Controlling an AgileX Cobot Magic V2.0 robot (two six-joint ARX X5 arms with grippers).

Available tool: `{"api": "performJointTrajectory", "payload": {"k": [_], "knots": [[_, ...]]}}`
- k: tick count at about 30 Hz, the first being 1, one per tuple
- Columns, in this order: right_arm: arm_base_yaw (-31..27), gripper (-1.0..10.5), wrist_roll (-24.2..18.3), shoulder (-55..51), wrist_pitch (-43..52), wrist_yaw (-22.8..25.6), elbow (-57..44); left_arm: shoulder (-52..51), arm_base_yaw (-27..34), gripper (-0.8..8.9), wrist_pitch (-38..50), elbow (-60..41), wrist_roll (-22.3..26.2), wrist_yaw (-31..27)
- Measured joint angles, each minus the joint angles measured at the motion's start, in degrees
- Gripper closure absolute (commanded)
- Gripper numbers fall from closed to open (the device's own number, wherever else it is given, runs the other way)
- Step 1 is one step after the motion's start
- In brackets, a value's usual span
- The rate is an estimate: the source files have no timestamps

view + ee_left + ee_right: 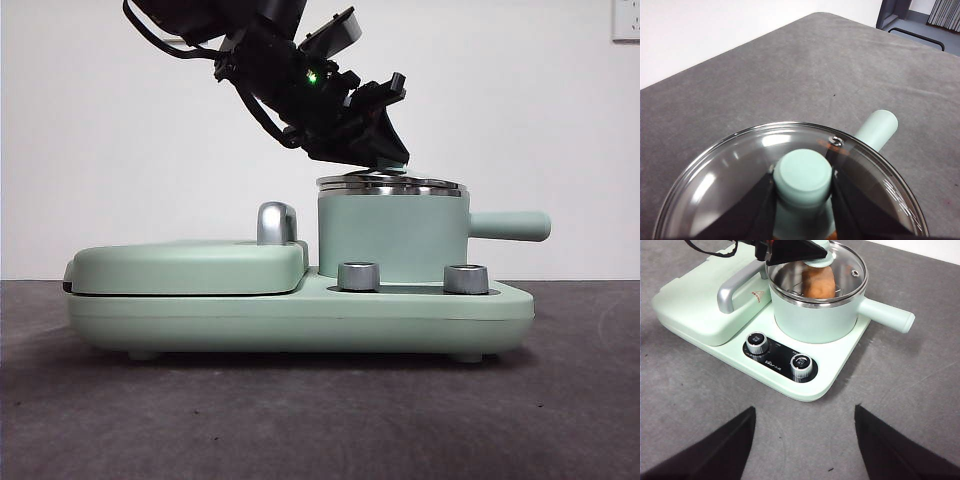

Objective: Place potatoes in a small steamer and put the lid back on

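Front view, left to right: the grill plate point(185, 268), then my left gripper point(385, 150) closed on the knob of the lid point(390, 184), which sits on the small steamer point(390, 238). The potato point(819, 282) is inside. Releasing off-centre could leave the lid tilted on the rim. My right gripper point(802, 440) waits well apart, jaws wide and empty. Bare table point(920, 390) leaves room for retreat.
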Motion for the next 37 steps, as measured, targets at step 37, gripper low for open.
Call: {"api": "performJointTrajectory", "payload": {"k": [37], "knots": [[0.00, 6.4, 0.00, 0.00, 0.00, 1.29, 0.00, 0.00, 1.25, 8.05, 1.49, 0.00, -2.47, 2.58]]}}
